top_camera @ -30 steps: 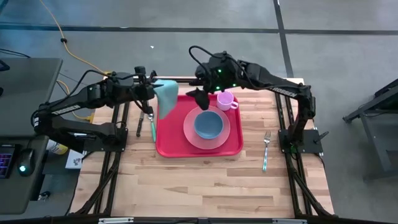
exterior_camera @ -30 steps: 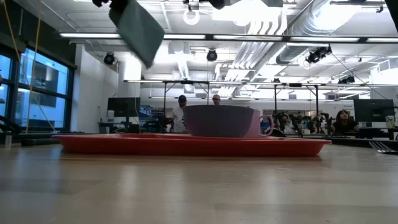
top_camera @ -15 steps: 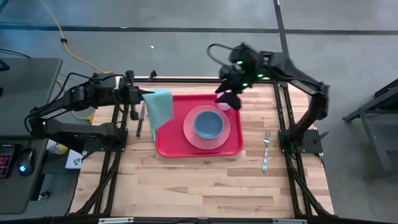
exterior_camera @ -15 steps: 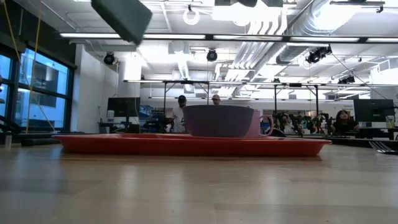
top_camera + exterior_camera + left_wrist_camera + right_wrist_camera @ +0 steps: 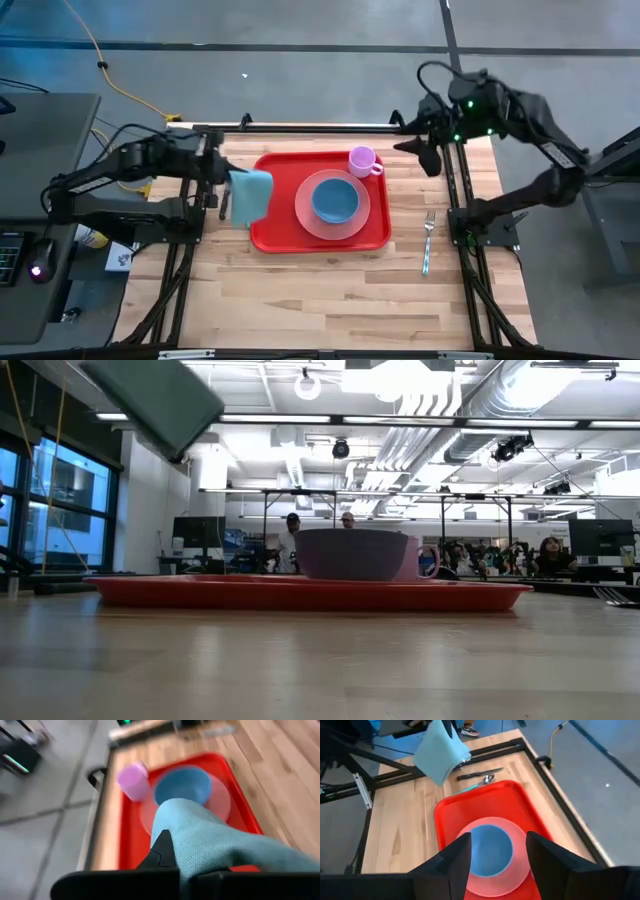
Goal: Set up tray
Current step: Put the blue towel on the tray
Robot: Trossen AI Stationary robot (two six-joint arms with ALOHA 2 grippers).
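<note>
The red tray [image 5: 270,236] lies mid-table and carries a pink plate [image 5: 303,208], a blue bowl [image 5: 335,200] on that plate, and a pink cup [image 5: 362,160] at its far right corner. A light blue cloth [image 5: 250,197] hangs in the air over the tray's left rim, with my left gripper [image 5: 227,179] shut on it. In the low view the cloth [image 5: 150,395] shows high at the upper left, clear of the table. My right gripper [image 5: 428,156] stands open and empty near the table's far right corner, high above the wood. My left gripper pinches the cloth near one end [image 5: 183,856] between its two fingers, coming from the table's left side and slanting down. The cloth covers one finger; one dark finger [image 5: 162,852] shows beside it. The cloth hangs slack past the fingers, lifted clear of the tray and table.
A knife [image 5: 477,774] and a spoon [image 5: 487,780] lie on the wood left of the tray's far end. A fork [image 5: 427,240] lies right of the tray. Bare wood stretches along the near side of the table [image 5: 320,300].
My right gripper has pulled back from above the cup toward the table's far right corner, rising. My left gripper has carried the cloth from the tray's far left corner toward the near edge and left, and turned; the cloth stays lifted clear.
</note>
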